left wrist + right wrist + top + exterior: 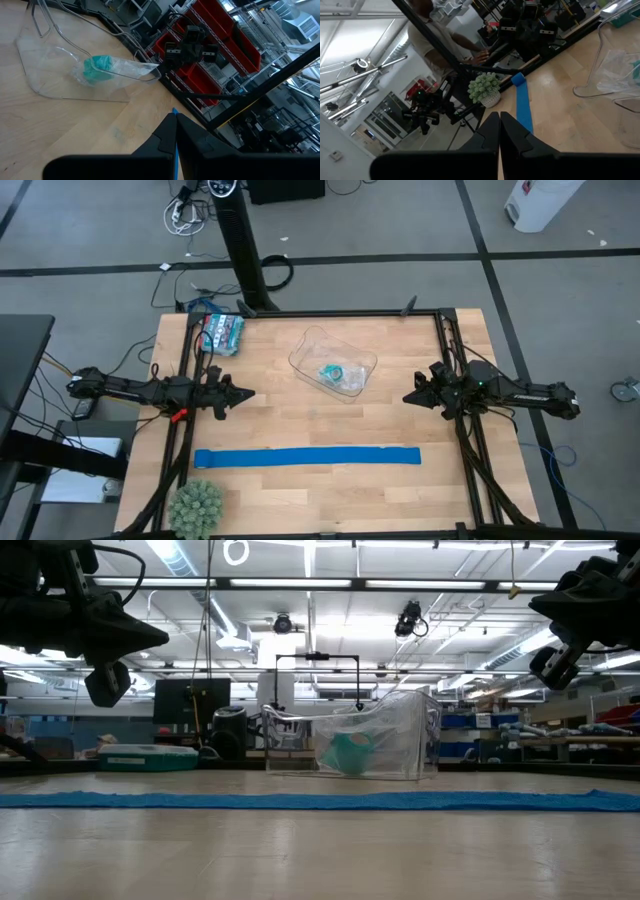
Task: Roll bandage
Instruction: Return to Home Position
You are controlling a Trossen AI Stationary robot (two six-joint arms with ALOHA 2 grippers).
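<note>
The bandage [331, 372] is the long blue strip, lying unrolled. A small teal roll lies in crumpled clear wrap inside a clear plastic tub [350, 352] at the middle of the table's far half, and it also shows in the low view [348, 753] and the left wrist view [97, 67]. My left gripper [248, 393] hovers shut at the table's left edge, pointing level toward the middle [175, 116]. My right gripper [407, 397] hovers shut at the right edge, facing it [499, 116]. Neither touches anything.
The long royal-blue strip [307, 457] lies flat along the near part of the table. A small green plant [196, 505] stands at the near left corner and a printed packet [222, 333] at the far left. A person [427, 35] stands beyond the table.
</note>
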